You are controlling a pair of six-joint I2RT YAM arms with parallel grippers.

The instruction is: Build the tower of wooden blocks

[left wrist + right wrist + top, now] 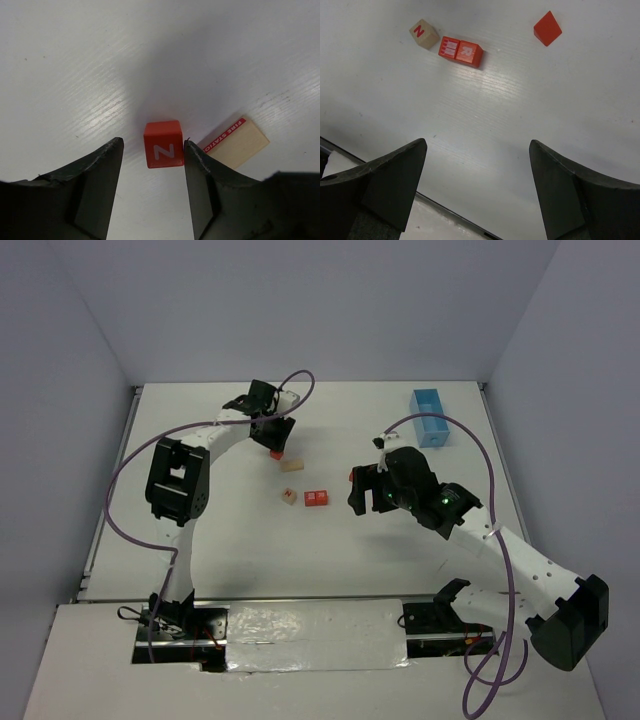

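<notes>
**Left gripper [152,145] astride a red cube, right gripper [477,145] empty**

On the left wrist view I see the jaws parted on either side of the red cube [162,145], which has a white N on its face. One finger sits just beside the cube and the other stands off with a clear gap, so nothing is clamped. The cube rests on the white tabletop [75,60]. A flat tan block [240,145] with a red FIRE STATION strip lies just beside it, partly hidden behind a finger.

On my right wrist view the jaws are spread wide with nothing between them — only bare tabletop below. Beyond them lie a tan cube [424,34] with a red N and two red cubes [460,51] touching side by side, just next to it. A red roof-shaped block [547,28] sits well apart from those. Every block I can see lies singly on the tabletop. From the top camera, a light-blue tray [431,416] sits toward the far right corner.
</notes>
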